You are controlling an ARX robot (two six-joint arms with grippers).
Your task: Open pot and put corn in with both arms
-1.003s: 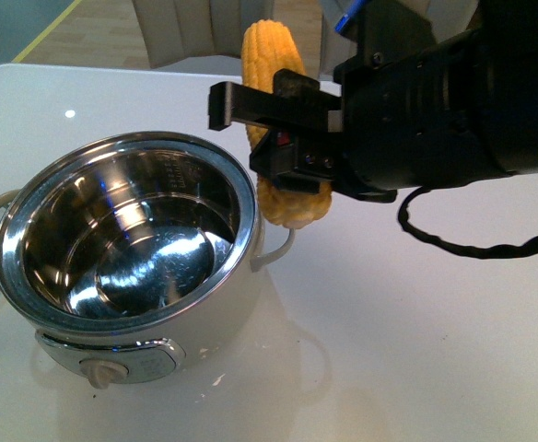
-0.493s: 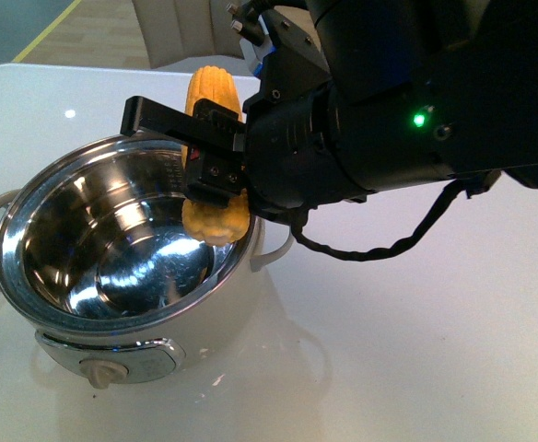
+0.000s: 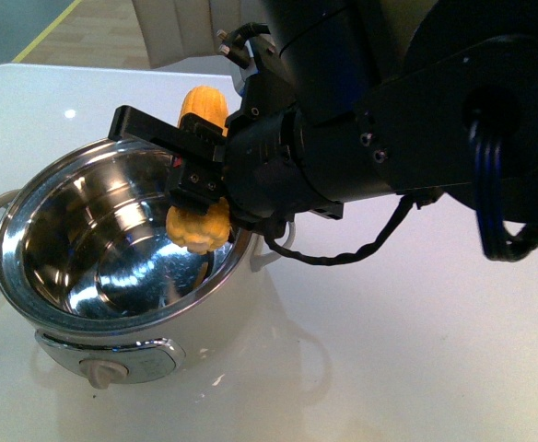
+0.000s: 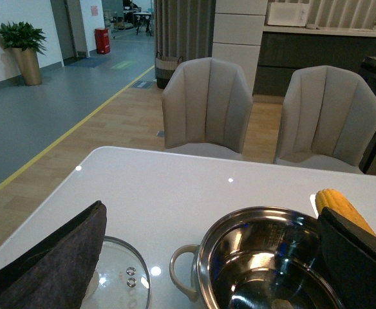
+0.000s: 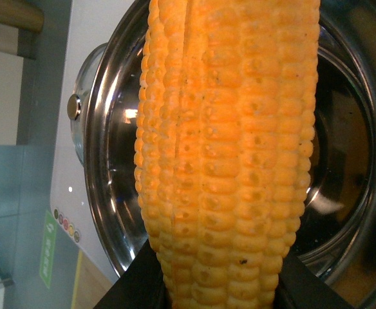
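Observation:
The cream-white pot (image 3: 216,318) stands open on the table, its steel inside bare. Its glass lid (image 4: 120,278) lies flat on the table beside the pot's loop handle (image 4: 183,273). My right gripper (image 3: 192,173) is shut on the yellow corn (image 3: 199,226), which stands nearly upright over the pot's right rim, its lower end below rim level. In the right wrist view the corn (image 5: 226,148) fills the middle, with the pot (image 5: 111,167) behind it. My left gripper (image 4: 212,215) is open, with a finger on either side of the lid and pot and touching neither.
The white table (image 3: 416,350) runs to the right of the pot. Two grey chairs (image 4: 207,103) (image 4: 326,109) stand beyond its far edge. A black cable (image 3: 343,255) hangs from the right arm near the pot's right handle. The dial knob (image 3: 103,373) faces me.
My right gripper has carried the corn leftward from beside the pot to over its right rim, and has lowered it so that the bottom end dips inside. The pot and lid stay put.

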